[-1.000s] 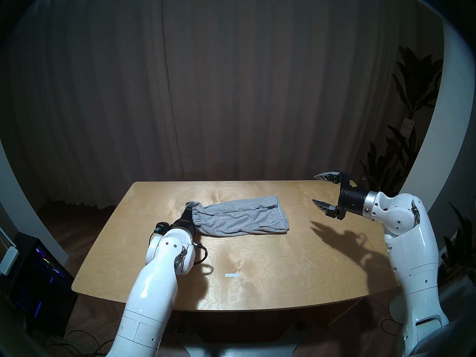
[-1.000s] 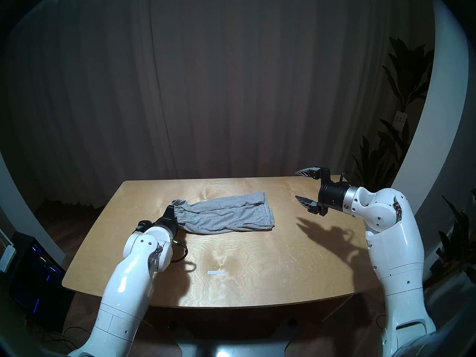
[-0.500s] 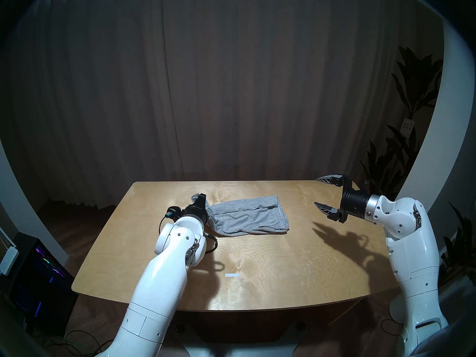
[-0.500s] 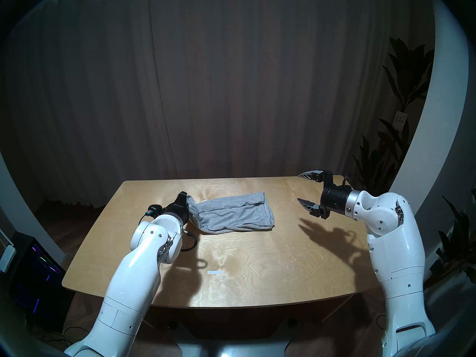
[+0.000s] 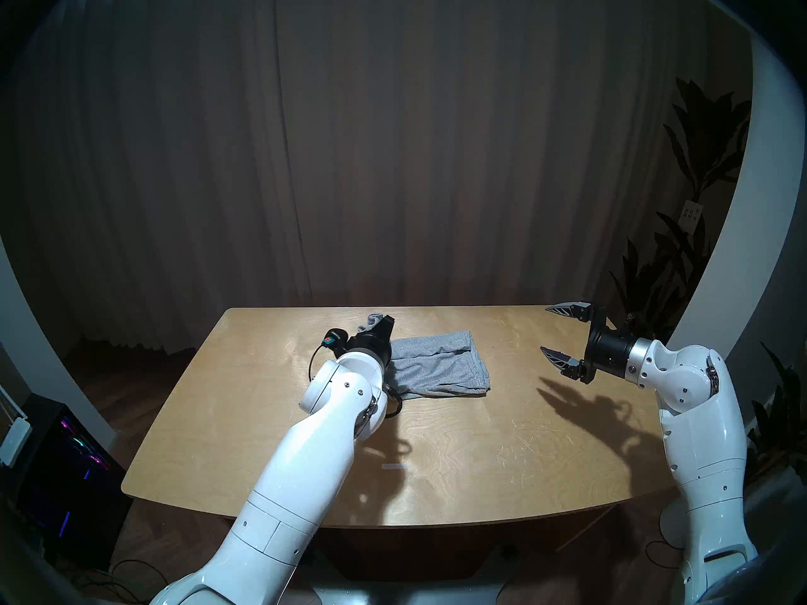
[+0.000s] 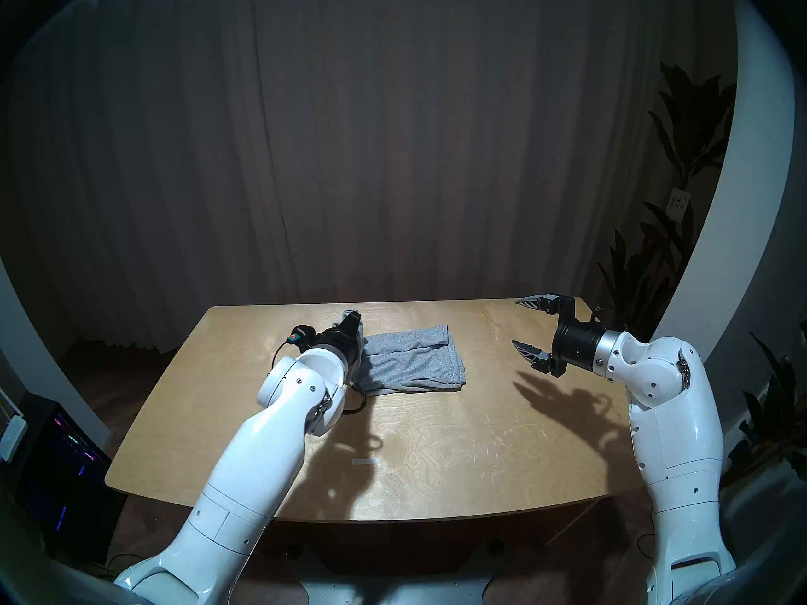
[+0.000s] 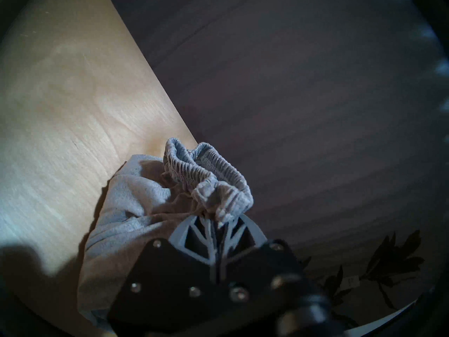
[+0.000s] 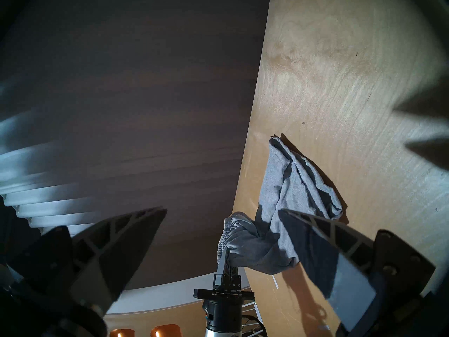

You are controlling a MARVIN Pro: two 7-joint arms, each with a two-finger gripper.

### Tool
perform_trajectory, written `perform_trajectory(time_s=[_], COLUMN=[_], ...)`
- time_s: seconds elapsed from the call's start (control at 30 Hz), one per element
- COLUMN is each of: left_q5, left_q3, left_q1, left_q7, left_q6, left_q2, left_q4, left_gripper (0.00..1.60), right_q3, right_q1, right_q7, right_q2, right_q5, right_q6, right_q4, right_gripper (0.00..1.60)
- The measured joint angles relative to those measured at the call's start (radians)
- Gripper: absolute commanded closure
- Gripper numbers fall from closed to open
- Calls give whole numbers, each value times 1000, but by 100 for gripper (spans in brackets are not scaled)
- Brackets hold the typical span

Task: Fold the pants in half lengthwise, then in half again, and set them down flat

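My left pincer is clamped tight on the bunched elastic waistband of the pants, holding that end up off the table at the far middle-left. From the grip the cloth hangs down and to the right, and the rest of the pants lies on the table just right of my left wrist. My right pincer hovers well apart from the pants, above the table's far right part, its jaws spread wide with nothing between them.

The pants are heathered light grey knit. In the left wrist view the waistband is gathered into ruffles above the fingertips, and soft folds fall away below. The part on the table looks folded lengthwise, wrinkled, with the stitched leg hems at its right end and the far hem corner curled a little.

The lifted waistband sits close to the table's far edge, with a dark curtain behind. Bare table stretches between the hems and my right pincer, and the whole near half is bare apart from a small white strip near the front middle and the arms' shadows.
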State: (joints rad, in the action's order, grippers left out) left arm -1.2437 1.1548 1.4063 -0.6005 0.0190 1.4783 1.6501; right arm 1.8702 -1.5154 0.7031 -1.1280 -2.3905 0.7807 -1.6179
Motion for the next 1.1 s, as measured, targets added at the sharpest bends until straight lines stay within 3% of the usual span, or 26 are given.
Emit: perform_trajectory(time_s=[0.17,0.6,1.1], left_q5=[22,39,140], left_q3=[-51,-105,-225], left_q1=[-43,-149,-210], left_q7=[2,21,72], left_q6=[9,4,-44], left_q2=[29,120,163], left_q4=[-65,-210,-349], left_gripper=[160,160,160], right_q3=[23,77,110], right_q1=[-11,-38,-37], right_q7=[-5,-10,-16], right_q2=[1,14,24], right_q5=[-5,-17,-26], right_q6=[9,33,68], right_q4=[10,34,65], right_gripper=[0,0,0])
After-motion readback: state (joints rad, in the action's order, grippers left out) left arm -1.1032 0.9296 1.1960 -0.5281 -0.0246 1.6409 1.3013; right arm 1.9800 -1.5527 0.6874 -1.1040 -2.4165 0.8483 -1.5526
